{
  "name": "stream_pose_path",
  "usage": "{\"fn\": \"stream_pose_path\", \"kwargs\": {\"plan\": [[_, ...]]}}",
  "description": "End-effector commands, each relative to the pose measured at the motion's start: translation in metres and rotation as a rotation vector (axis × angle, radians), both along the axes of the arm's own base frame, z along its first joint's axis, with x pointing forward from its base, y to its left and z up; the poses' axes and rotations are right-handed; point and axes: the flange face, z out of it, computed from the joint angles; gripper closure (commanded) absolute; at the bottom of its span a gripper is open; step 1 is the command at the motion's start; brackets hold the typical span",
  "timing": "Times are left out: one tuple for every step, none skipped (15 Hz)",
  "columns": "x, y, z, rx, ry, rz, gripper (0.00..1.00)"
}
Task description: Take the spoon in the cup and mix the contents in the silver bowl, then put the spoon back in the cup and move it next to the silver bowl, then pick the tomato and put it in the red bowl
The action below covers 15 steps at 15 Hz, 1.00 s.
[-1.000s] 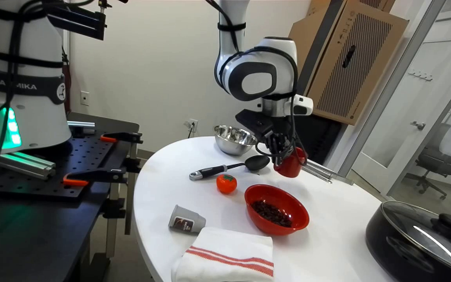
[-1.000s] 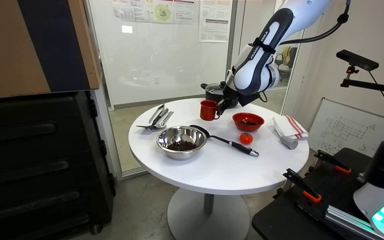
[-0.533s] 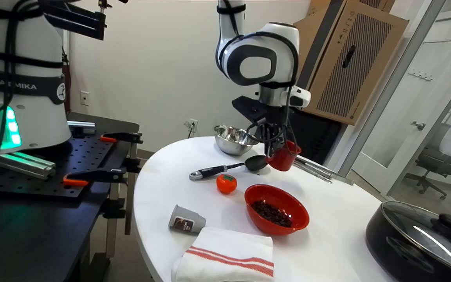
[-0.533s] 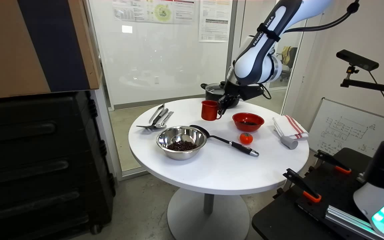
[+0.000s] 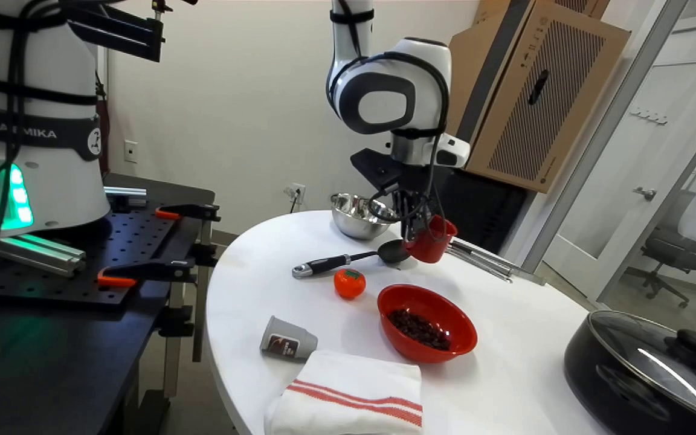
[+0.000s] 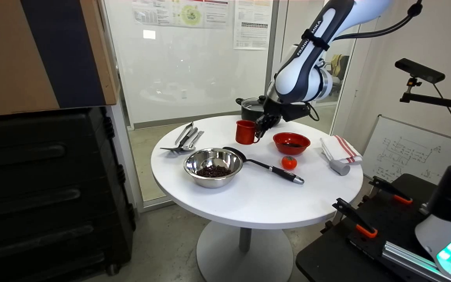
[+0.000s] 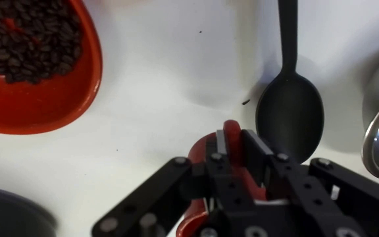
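My gripper (image 7: 234,135) is shut on the handle of the red cup (image 7: 198,149), the fingers on either side of it. In both exterior views the cup (image 5: 434,243) (image 6: 245,132) hangs from the gripper (image 5: 408,234), seemingly a little above the table. No slim spoon shows in the cup; its inside is mostly hidden. The silver bowl (image 5: 357,228) (image 6: 210,182) holds dark beans and shows at the wrist view's right edge (image 7: 372,95). The tomato (image 5: 349,285) (image 6: 289,162) lies on the table. The wide red bowl (image 5: 408,350) (image 7: 58,110) also holds dark beans.
The black spoon (image 7: 290,115) (image 5: 324,264) lies between cup and silver bowl, its head close by the gripper. A grey cup (image 5: 289,339) lies on its side by a striped towel (image 5: 354,393). A lidded black pot (image 5: 650,371) and metal utensils (image 6: 186,139) stand around.
In an exterior view, the gripper and the held cup have risen slightly and moved left, toward the silver bowl's side. The other things stay where they were.
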Motion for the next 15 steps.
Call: {"fn": "stream_pose_path", "kwargs": {"plan": [[-0.041, 0.029, 0.006, 0.034, -0.053, 0.019, 0.96], [-0.055, 0.039, 0.007, 0.04, -0.062, 0.035, 0.96], [-0.067, 0.048, 0.007, 0.048, -0.064, 0.053, 0.96], [-0.081, 0.055, 0.008, 0.048, -0.059, 0.061, 0.96], [-0.092, 0.06, 0.009, 0.052, -0.055, 0.068, 0.96], [-0.102, 0.062, 0.01, 0.048, -0.053, 0.073, 0.96], [-0.11, 0.062, 0.012, 0.045, -0.056, 0.073, 0.96], [-0.118, 0.062, 0.015, 0.041, -0.064, 0.073, 0.96], [-0.124, 0.061, 0.017, 0.039, -0.071, 0.071, 0.96], [-0.129, 0.059, 0.019, 0.034, -0.078, 0.068, 0.96], [-0.134, 0.057, 0.021, 0.028, -0.083, 0.067, 0.96], [-0.14, 0.054, 0.022, 0.016, -0.083, 0.073, 0.96], [-0.12, 0.053, 0.025, 0.012, -0.081, 0.079, 0.96], [-0.123, 0.051, 0.026, 0.005, -0.076, 0.08, 0.96], [-0.123, 0.05, 0.025, 0.001, -0.064, 0.081, 0.96]]}}
